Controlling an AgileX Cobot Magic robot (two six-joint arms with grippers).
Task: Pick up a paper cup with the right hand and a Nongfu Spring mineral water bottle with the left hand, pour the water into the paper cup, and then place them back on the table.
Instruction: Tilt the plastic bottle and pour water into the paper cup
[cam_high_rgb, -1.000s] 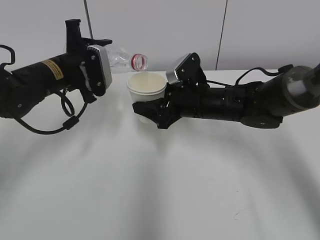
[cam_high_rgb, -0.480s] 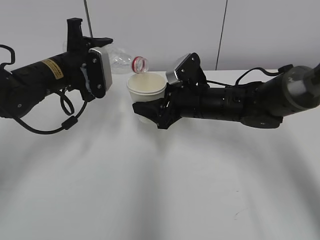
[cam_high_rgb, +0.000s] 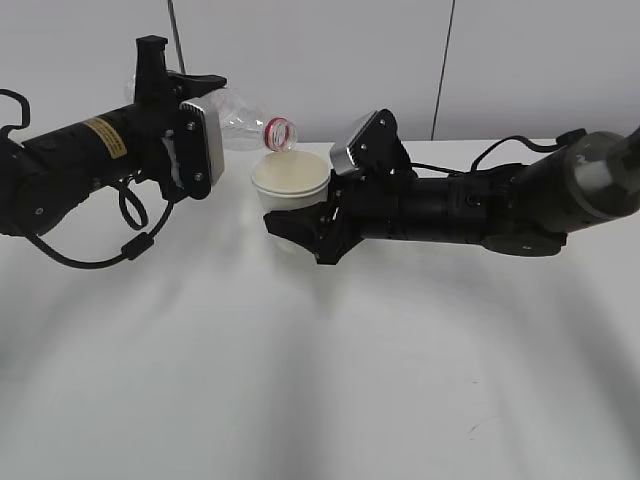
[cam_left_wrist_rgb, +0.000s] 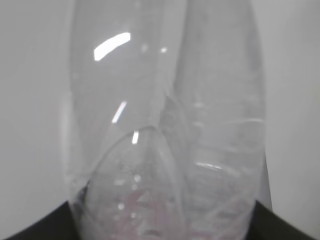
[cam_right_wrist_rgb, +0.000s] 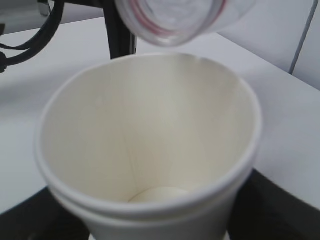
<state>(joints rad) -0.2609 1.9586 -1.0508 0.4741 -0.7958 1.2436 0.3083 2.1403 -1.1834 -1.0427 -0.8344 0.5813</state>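
At far left, I had the left hand (cam_high_rgb: 190, 135), the black tubular arm with the yellow label sticker, raised above the plain white desk (cam_high_rgb: 320, 380). Its fingers gripped the body of the tall clear plastic Nongfu Spring mineral water bottle (cam_high_rgb: 245, 115), which lay nearly level. The bottle's long axis ran left to right, with the red-ringed neck dipping slightly toward the centre. In the left wrist view the clear bottle wall (cam_left_wrist_rgb: 167, 150) filled the frame, and I could not tell how much water it contained.

At centre, the open bottle mouth stood just above the far left part of the rolled rim of the small cream-white paper cup (cam_high_rgb: 291, 180). In the right wrist view the mouth (cam_right_wrist_rgb: 170, 20) hung over the cup's far edge, apart from it. The cup interior (cam_right_wrist_rgb: 150, 145) appeared dry, and no stream was visible.

At right, the right hand (cam_high_rgb: 300, 225), the unlabelled black arm, held the cup upright with its fingers clasped on the lower wall, clear of the desk. I judged that pouring needed only further tilt of the bottle neck, because the mouth was already aligned above the opening.
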